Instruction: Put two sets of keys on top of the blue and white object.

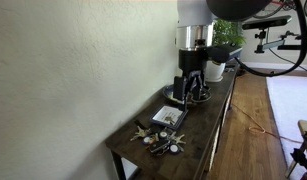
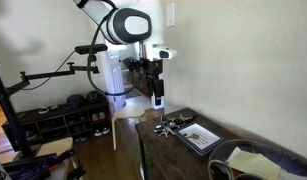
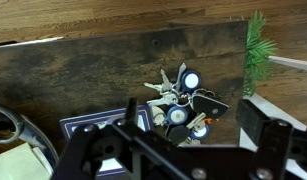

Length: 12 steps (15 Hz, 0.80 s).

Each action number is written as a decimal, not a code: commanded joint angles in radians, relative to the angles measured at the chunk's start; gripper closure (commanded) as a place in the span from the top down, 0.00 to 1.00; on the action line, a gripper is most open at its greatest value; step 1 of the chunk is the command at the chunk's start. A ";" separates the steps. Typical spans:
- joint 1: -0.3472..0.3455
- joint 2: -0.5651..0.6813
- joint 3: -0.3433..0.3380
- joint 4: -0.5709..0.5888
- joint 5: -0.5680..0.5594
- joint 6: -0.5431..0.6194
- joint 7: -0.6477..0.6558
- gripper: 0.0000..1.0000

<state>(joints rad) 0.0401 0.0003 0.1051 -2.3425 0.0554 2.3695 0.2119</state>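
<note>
In an exterior view the gripper (image 1: 193,92) hangs empty, jaws spread wide for a pick, above the table (image 1: 205,118). In an exterior view most of the keys (image 2: 171,127) sit heaped by the table's end edge, just beside the book (image 2: 198,135) with one already on it. The wrist view looks straight down on the heap, lined up for a grab.

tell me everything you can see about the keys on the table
Most of the keys lie in one tangled heap, so the two sets are hard to tell apart. Silvery and brassy blades fan out from rings, with round shiny fobs and a dark one among them. Most rest flat on the dark wooden tabletop, close beside the blue and white object, with one on it. The open gripper hangs above without touching them.
</note>
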 commanded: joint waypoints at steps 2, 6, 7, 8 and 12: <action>0.014 0.067 -0.012 0.018 -0.021 0.048 -0.031 1.00; 0.012 0.146 -0.018 0.054 -0.035 0.092 -0.070 1.00; 0.012 0.168 -0.019 0.064 -0.039 0.104 -0.083 1.00; 0.011 0.197 -0.022 0.080 -0.039 0.113 -0.092 1.00; 0.011 0.284 -0.027 0.133 -0.039 0.135 -0.138 1.00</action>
<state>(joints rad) 0.0397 0.2237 0.0945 -2.2534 0.0301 2.4790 0.1124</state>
